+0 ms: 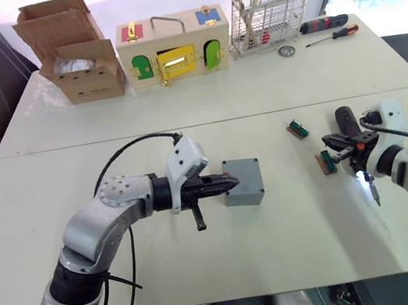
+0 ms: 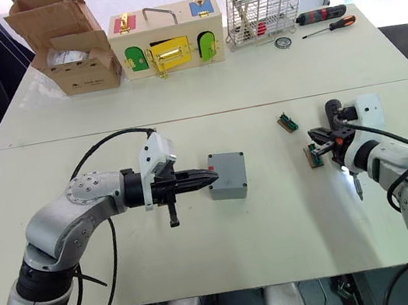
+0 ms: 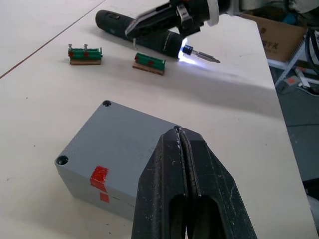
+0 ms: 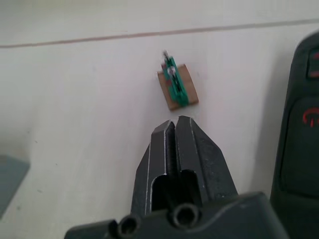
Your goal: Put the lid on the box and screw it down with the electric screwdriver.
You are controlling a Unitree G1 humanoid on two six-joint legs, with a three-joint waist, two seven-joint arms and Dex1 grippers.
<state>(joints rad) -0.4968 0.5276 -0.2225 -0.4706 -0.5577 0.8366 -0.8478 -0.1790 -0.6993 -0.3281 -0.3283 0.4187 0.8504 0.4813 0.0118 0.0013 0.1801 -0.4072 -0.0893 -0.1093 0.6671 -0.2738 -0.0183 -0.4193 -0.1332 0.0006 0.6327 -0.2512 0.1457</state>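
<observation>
We log the box point(image 1: 242, 181), lid point(image 3: 124, 142) on, mid-table with our left gripper point(image 1: 229, 183) clenched empty at its near side, and the lit electric screwdriver point(image 1: 353, 144) lying far right under our right gripper point(image 4: 175, 122), fingers pressed together

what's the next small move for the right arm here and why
Probably open the right gripper and close it around the small green terminal block: its jaws are shut and point at it, beside the electric screwdriver, which lies lit on the table, while the shut left gripper sits at the box.
</observation>
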